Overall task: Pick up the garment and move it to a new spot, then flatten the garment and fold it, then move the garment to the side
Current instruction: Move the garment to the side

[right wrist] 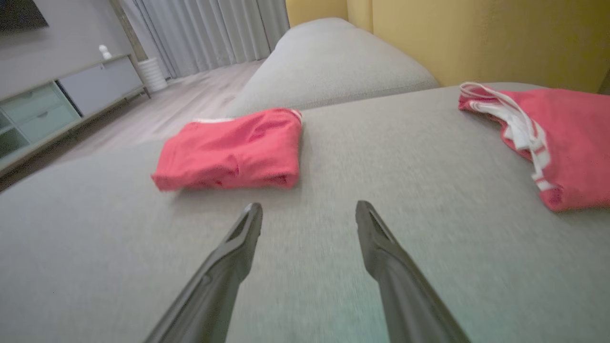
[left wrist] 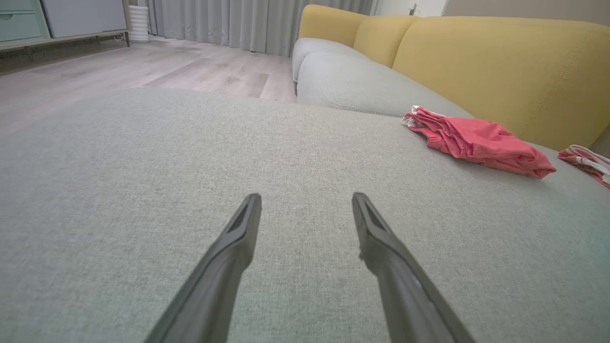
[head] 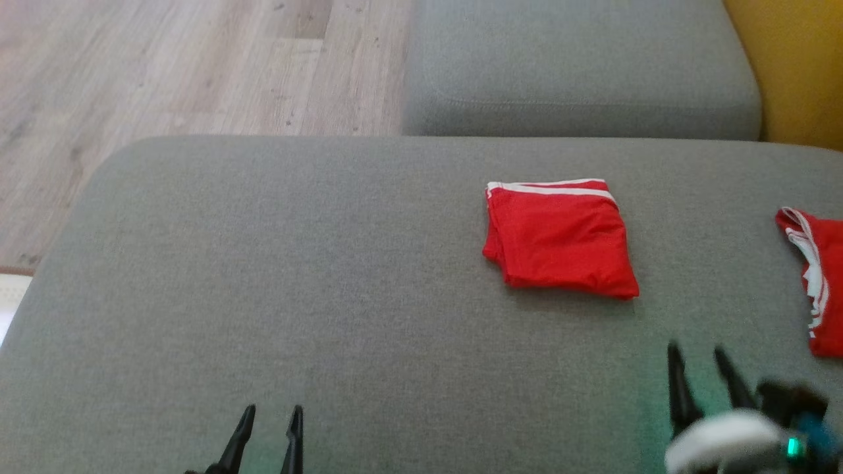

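Head view: the left gripper sits low over the grey sofa seat, its two dark fingers spread apart with nothing between them; the right gripper is likewise open and empty, its fingers blurred, with a white wrist housing behind them; both point away from the robot across the seat.

The folded red garment lies flat on the seat as a neat rectangle with white stripes along its far edge; it is ahead of the right gripper and a little to that gripper's left, near it but not touching; from the left gripper it is well ahead and far off to the right.

In the right wrist view the folded piece lies just beyond the fingertips and left of them, with bare grey fabric between the tips and the cloth.

A second red garment, folded in layers with white trim showing, lies on the seat to the right of the right gripper and somewhat ahead of it; it is apart from the folded piece, with bare cushion between them.

Beyond both garments, farther from the grippers, is another grey cushion; a yellow backrest rises to the far right; pale wood floor lies beyond the left gripper, past the seat's edge.
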